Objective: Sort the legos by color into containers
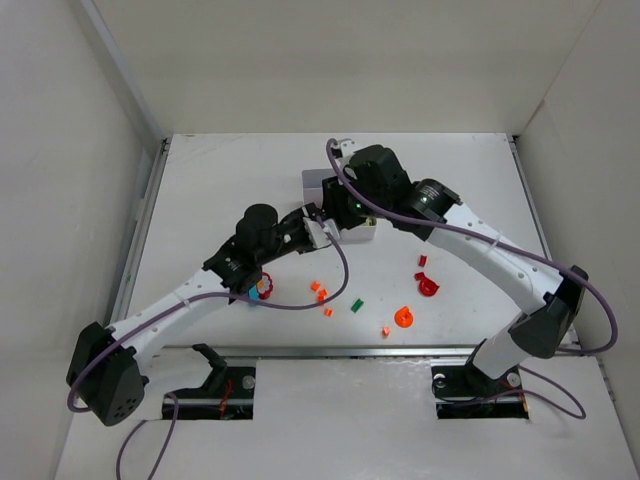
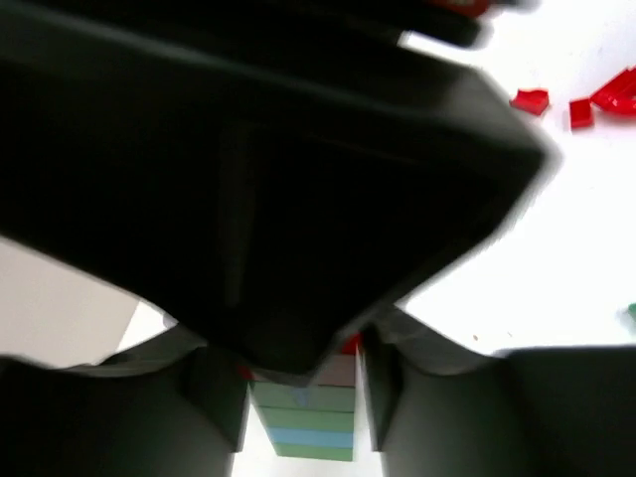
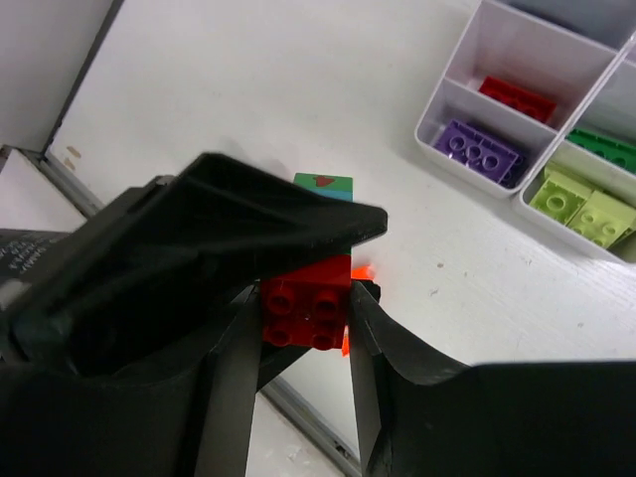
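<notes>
My two grippers meet over the middle of the table, by the white tray of containers (image 1: 312,181), which the right wrist mostly covers. My right gripper (image 3: 305,310) is shut on a red four-stud lego (image 3: 305,296). That lego tops a short stack of green and teal legos (image 2: 310,422), and my left gripper (image 2: 298,397) is shut on the stack's sides. The right gripper's black body fills most of the left wrist view. In the right wrist view the containers (image 3: 438,149) hold red, purple, dark green and lime legos in separate compartments.
Loose legos lie on the table in front of the grippers: small orange ones (image 1: 319,292), a green one (image 1: 357,304), an orange round one (image 1: 403,317) and red ones (image 1: 428,285). A red and blue piece (image 1: 260,288) sits under the left forearm. White walls enclose the table.
</notes>
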Tool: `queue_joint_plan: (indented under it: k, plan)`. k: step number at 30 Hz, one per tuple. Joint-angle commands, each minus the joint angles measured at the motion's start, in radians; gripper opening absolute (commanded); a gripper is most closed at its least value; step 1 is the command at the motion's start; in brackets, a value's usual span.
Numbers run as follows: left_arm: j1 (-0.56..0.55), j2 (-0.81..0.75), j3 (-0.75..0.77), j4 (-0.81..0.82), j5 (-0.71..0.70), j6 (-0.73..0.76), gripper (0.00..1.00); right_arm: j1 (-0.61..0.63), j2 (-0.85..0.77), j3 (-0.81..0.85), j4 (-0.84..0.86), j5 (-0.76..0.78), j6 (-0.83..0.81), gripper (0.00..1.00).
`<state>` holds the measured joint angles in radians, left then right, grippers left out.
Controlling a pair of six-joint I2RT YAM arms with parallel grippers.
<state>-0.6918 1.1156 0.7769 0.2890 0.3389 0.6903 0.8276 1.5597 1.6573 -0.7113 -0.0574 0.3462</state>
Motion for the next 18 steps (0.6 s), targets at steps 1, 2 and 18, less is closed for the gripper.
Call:
queue_joint_plan:
  k: [1, 2, 18]
  plan:
    - [0.002, -0.005, 0.053, 0.041, 0.025, 0.012, 0.35, 0.002, -0.02, 0.007, 0.085, -0.036, -0.01, 0.0]
    - [0.002, -0.005, 0.053, 0.041, 0.014, 0.002, 0.28, 0.002, -0.02, 0.007, 0.076, -0.036, -0.01, 0.0]
    - [0.02, -0.033, 0.022, -0.126, -0.152, -0.127, 0.0, -0.174, -0.03, 0.039, 0.076, -0.004, -0.021, 0.0]
